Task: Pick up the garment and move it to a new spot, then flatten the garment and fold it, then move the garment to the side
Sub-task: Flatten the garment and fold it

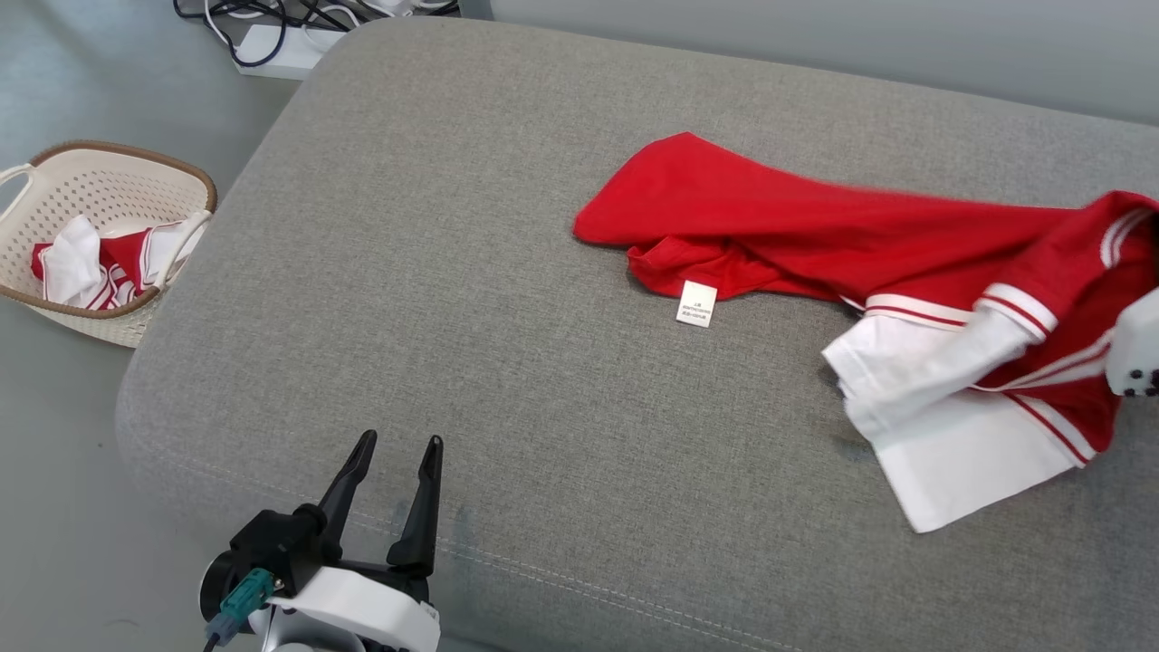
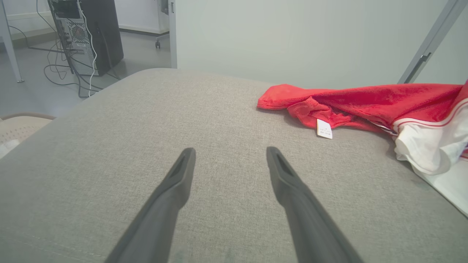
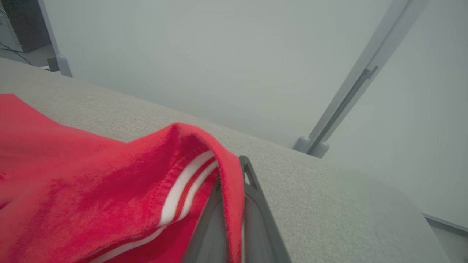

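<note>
My right gripper (image 3: pixel 232 175) is pressed together on a fold of the red garment (image 3: pixel 91 171). The 2 fingers pinch the hem near a white striped band, and the cloth rises to a peak at the fingertips. From there the rest of the garment trails off to the gripper's left across the grey cushion (image 3: pixel 329 204). My left gripper (image 1: pixel 400 444) hangs spread and empty over bare cushion, with the garment (image 1: pixel 815 226) well ahead of it and off to its right, apart from both fingers.

My worry is how little cloth I have. The pinch looks like 1 thin edge, so the weight of the trailing body could pull it out of the fingers once I lift. The garment is also bunched, with a white sleeve (image 1: pixel 914 371) doubled under red cloth and the label (image 1: pixel 696 303) hanging from a turned-over edge. Hauling on 1 corner may tighten that twist, which would make flattening harder. The cushion's edge lies not far beyond the right gripper, so a drag that way could spill cloth over the side. With the left gripper idle, 1 grip carries everything.
</note>
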Robot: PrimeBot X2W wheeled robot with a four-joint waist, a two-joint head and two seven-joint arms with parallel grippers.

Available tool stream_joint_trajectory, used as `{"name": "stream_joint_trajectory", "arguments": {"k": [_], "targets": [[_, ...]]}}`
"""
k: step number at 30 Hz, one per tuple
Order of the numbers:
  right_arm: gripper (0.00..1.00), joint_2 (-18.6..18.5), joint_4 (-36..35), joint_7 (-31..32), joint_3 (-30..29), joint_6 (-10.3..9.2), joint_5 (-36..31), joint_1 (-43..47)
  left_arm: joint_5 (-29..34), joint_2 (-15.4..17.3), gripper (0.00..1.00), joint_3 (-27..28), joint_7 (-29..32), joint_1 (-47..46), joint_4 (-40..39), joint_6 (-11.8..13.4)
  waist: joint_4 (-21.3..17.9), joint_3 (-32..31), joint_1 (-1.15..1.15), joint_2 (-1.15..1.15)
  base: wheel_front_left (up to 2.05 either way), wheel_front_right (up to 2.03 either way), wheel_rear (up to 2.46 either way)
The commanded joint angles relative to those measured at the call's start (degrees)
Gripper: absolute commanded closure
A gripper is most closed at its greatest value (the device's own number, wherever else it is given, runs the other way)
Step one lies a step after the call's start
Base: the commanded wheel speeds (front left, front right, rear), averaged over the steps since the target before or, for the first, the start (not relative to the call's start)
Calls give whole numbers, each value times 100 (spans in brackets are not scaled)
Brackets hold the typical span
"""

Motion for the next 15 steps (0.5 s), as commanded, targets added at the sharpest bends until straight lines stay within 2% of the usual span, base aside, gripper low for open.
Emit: {"name": "stream_joint_trajectory", "arguments": {"k": [1, 2, 5, 8, 10, 11, 15], "targets": [[51, -54, -52, -5, -41, 17, -49, 53, -47, 44, 0, 152, -28, -245, -144, -1, -18, 27, 0, 0, 0, 0, 0], [0, -80, 35, 5, -259, 17, -102, 98, -63, 44, 0, 125, -28, -266, -149, 2, -38, 49, 0, 0, 0, 0, 0], [0, -51, 86, -118, -727, 17, -342, 247, -88, 44, 0, 69, -28, -293, -155, 5, -121, 107, 0, 0, 0, 0, 0], [0, 136, -52, -308, -834, 17, -572, 430, -88, 44, 0, 58, -28, -292, -142, 2, -234, 121, 0, 0, 0, 0, 0], [0, 383, -212, -408, -546, 17, -636, 585, -81, 44, 0, 66, -28, -281, -125, -3, -317, 109, 0, 0, 0, 0, 0], [0, 604, -437, -468, -2, 17, -633, 779, -64, 44, 0, 57, -28, -278, -104, -13, -403, 93, 0, 0, 0, 0, 0], [0, 778, -801, -498, 1259, 17, -266, 1218, -83, 44, 0, 24, -28, -295, -74, -32, -564, 76, 0, 0, 0, 0, 0]]}}
